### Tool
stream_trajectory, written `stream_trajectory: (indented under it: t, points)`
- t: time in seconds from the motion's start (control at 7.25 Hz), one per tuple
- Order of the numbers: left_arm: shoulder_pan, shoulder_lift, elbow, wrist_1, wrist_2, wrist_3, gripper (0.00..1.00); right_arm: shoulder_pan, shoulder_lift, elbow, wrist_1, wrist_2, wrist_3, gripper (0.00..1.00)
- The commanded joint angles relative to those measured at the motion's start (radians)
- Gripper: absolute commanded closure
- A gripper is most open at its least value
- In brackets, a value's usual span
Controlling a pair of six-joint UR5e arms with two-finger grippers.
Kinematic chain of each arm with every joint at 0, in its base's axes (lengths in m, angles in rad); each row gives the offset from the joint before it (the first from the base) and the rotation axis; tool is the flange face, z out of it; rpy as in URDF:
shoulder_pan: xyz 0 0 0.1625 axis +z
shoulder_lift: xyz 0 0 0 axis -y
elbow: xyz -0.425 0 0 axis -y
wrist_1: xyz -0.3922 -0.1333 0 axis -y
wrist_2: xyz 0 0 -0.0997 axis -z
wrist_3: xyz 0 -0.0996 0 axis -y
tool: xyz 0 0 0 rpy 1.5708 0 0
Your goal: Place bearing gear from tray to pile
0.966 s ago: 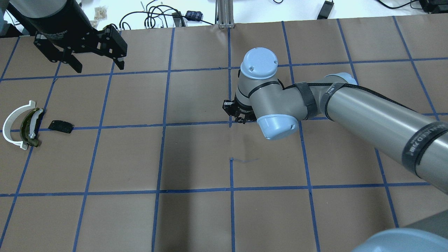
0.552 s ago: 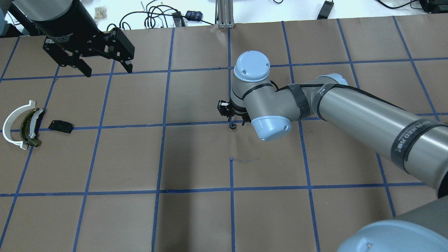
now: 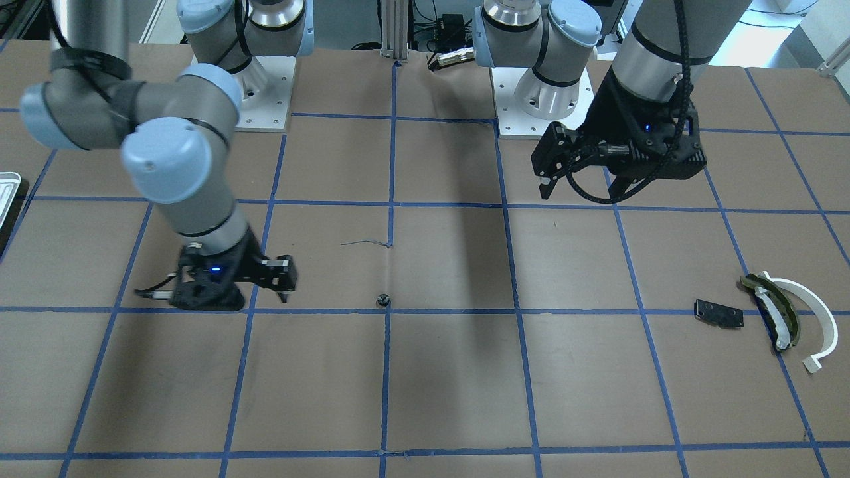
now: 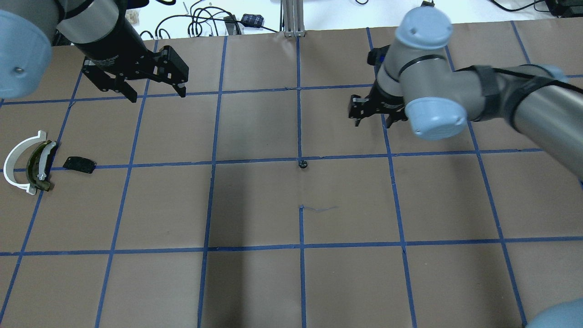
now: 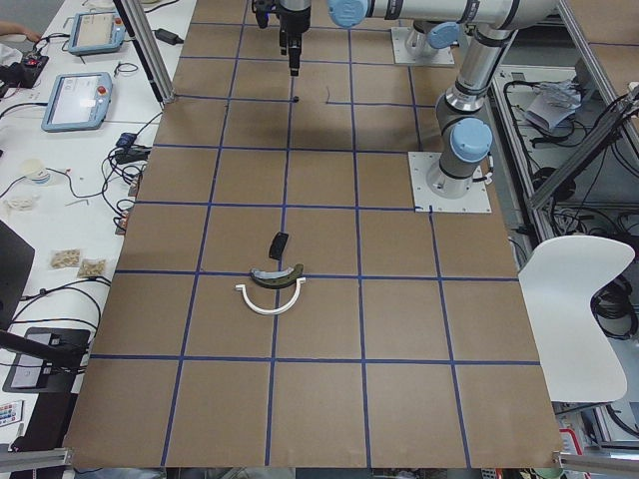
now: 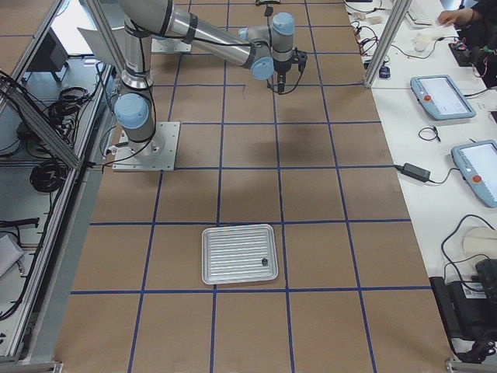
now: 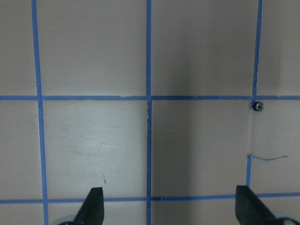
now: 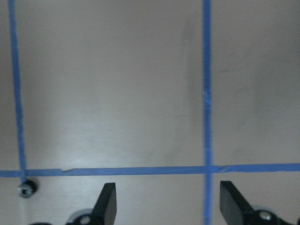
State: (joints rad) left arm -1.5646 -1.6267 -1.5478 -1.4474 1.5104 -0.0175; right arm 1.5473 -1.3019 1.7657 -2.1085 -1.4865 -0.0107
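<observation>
The bearing gear (image 4: 302, 164), a small dark toothed ring, lies loose on the brown table at a blue tape crossing; it also shows in the front view (image 3: 382, 300) and both wrist views (image 7: 257, 106) (image 8: 27, 188). My right gripper (image 4: 373, 119) is open and empty, well right of and beyond the gear. My left gripper (image 4: 158, 95) is open and empty, far left of the gear. The pile lies at the left edge: white arc (image 4: 16, 159), olive piece (image 4: 38, 164), black plate (image 4: 79, 164). The tray (image 6: 237, 254) shows in the right side view, with a small dark part (image 6: 265, 262) in it.
A tray corner (image 3: 6, 186) shows at the front view's left edge. Cables and a metal post (image 4: 291, 18) stand beyond the table's far edge. The right arm's elbow (image 4: 432, 118) hangs over the right half of the table.
The right gripper has left the gear lying on the table and moved away to the right and farther back. The left gripper has moved right, toward the middle.
</observation>
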Motion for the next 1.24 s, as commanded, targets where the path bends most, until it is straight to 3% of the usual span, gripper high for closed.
stream_trajectory:
  t: [0.0, 0.14, 0.41, 0.55, 0.83, 1.1]
  points:
    - [-0.134, -0.138, -0.017, 0.104, 0.007, -0.188, 0.0, -0.255, -0.016, -0.117, 0.16, -0.05, -0.484, 0.17]
    - [-0.194, -0.213, -0.02, 0.154, -0.005, -0.275, 0.0, -0.323, 0.028, -0.146, 0.159, -0.089, -0.617, 0.17]
    - [-0.34, -0.344, -0.017, 0.324, -0.007, -0.397, 0.0, -0.502, 0.059, -0.196, 0.118, -0.103, -0.832, 0.05]
    - [-0.382, -0.405, -0.008, 0.362, -0.004, -0.43, 0.0, -0.545, 0.114, -0.253, 0.095, -0.135, -0.912, 0.04]
    - [-0.413, -0.473, -0.02, 0.401, 0.008, -0.482, 0.02, -0.733, 0.192, -0.345, 0.097, -0.13, -1.161, 0.04]
    - [-0.416, -0.531, -0.023, 0.471, 0.007, -0.493, 0.02, -0.828, 0.245, -0.338, 0.094, -0.13, -1.231, 0.05]
